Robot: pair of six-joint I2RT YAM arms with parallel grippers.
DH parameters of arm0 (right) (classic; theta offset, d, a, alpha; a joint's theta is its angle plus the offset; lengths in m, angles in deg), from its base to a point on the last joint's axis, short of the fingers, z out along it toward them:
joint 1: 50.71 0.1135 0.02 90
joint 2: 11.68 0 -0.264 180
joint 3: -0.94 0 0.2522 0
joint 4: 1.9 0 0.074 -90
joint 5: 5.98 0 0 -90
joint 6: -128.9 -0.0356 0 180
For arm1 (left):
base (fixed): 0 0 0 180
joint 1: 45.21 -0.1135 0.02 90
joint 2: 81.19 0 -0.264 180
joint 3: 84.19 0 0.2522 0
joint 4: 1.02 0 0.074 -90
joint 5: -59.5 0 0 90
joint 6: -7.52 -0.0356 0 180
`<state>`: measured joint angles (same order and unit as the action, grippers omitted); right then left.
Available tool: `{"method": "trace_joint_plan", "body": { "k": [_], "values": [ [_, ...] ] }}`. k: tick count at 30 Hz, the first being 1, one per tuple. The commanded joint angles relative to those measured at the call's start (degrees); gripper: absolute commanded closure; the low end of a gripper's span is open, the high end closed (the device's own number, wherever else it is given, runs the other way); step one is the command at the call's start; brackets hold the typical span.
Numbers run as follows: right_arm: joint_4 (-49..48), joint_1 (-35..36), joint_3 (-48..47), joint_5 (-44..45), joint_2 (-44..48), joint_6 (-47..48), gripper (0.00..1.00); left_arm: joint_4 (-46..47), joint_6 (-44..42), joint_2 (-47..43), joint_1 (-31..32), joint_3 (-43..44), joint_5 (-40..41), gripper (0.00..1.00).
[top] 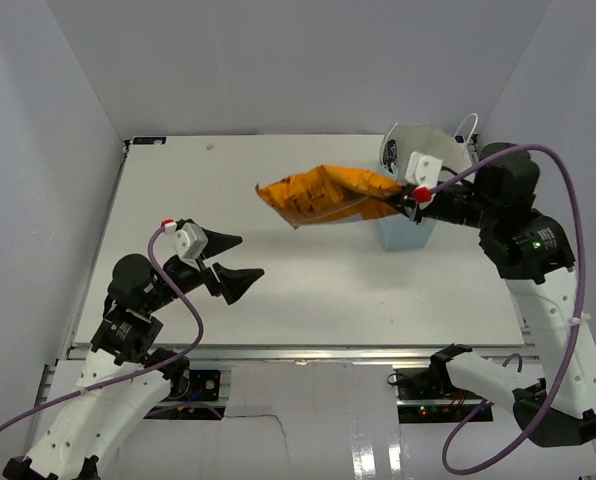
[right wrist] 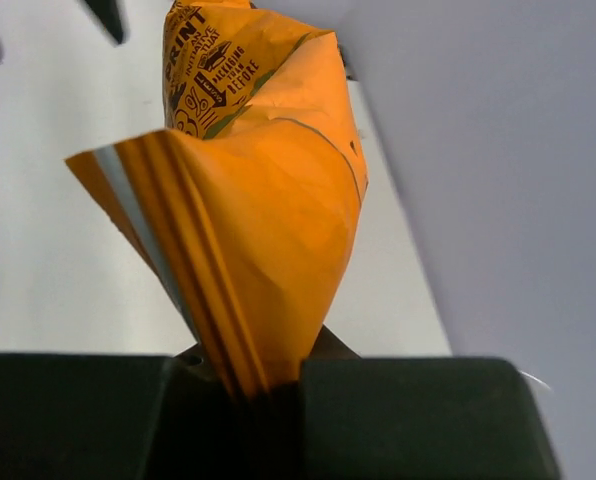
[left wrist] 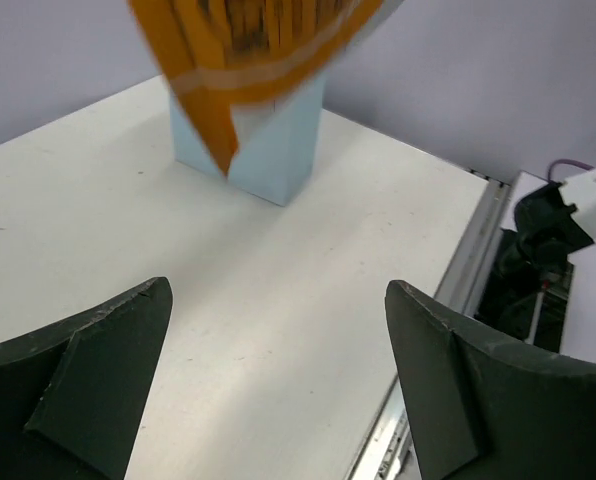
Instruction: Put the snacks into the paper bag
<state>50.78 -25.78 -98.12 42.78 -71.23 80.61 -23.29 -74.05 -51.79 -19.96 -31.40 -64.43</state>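
As right tool [top: 409, 198] nips orange chip bag [top: 323, 195] edgewise, paper bag [top: 399, 236] near

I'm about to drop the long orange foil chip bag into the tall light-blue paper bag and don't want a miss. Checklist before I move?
1. Right fingers shut on the orange chip bag at its end: ok.
2. Chip bag lifted off the white table: ok.
3. Light-blue paper bag upright, mouth open: ok.
4. Chip bag over the mouth: not ok, it juts sideways beside the bag.
5. Left fingers open, empty, well away: ok.
6. Room left inside the paper bag: cannot tell.
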Motion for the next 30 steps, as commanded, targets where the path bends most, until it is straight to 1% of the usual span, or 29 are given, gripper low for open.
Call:
{"method": "trace_joint_plan", "body": {
  "k": [1,3,4,5,7,12,13,16,19,20,23,26,27,28,30],
  "values": [
    [-6.13,-4.62,-8.99,8.41,0.4,-9.87,0.92,-1.68,-2.36,0.82,-0.03,-0.53,8.62,0.02],
    [-8.58,-8.03,-12.94,12.56,0.22,-12.61,0.92,-3.0,-2.36,2.48,-0.03,-0.09,9.67,0.02],
    [-9.38,-9.1,-13.83,17.19,0.05,-14.8,0.92,-3.26,-2.36,3.1,-0.03,0.08,10.02,0.02],
    [-10.95,-11.02,-14.54,19.07,-0.04,-15.52,0.92,-3.96,-2.36,3.63,-0.03,0.52,10.55,0.02],
    [-12.28,-12.35,-15.34,23.45,0.05,-16.39,0.92,-4.67,-2.36,4.87,-0.03,0.7,12.39,0.02],
    [-14.74,-16.66,-16.92,28.91,-0.74,-17.28,0.92,-4.93,-2.36,5.04,-0.03,0.7,13.63,0.02],
    [-15.09,-17.19,-17.44,31.28,-1.35,-17.19,0.92,-5.02,-2.36,4.87,-0.03,0.7,13.63,0.02],
    [-16.15,-18.95,-16.84,34.28,-2.32,-15.88,0.92,-4.93,-2.36,4.52,-0.03,0.7,13.54,0.02],
    [-16.24,-20.35,-14.64,34.37,-2.94,-14.47,0.92,-4.93,-2.36,4.25,-0.03,0.7,13.46,0.02],
    [-16.41,-20.62,-12.63,34.73,-2.85,-14.03,0.92,-5.02,-2.36,4.17,-0.03,0.61,13.37,0.02],
    [-16.94,-23.6,-9.37,34.12,-2.41,-13.24,0.92,-4.93,-2.45,4.25,-0.03,0.61,13.28,0.02],
    [-16.51,-24.22,-7.87,32.62,-2.06,-12.62,0.92,-4.93,-2.54,4.25,-0.03,0.61,13.1,0.02],
    [-16.33,-25.96,-7.08,32.62,-2.06,-11.84,0.92,-4.85,-2.54,4.25,-0.03,0.61,13.02,0.02],
    [-15.89,-26.07,-6.82,32.62,-2.15,-11.22,0.92,-4.85,-2.54,4.17,-0.03,0.61,12.93,0.02],
    [-13.53,-26.33,-6.98,31.92,-3.28,-9.73,0.92,-4.85,-2.54,4.25,-0.03,0.61,12.84,0.02]
  ]
}}
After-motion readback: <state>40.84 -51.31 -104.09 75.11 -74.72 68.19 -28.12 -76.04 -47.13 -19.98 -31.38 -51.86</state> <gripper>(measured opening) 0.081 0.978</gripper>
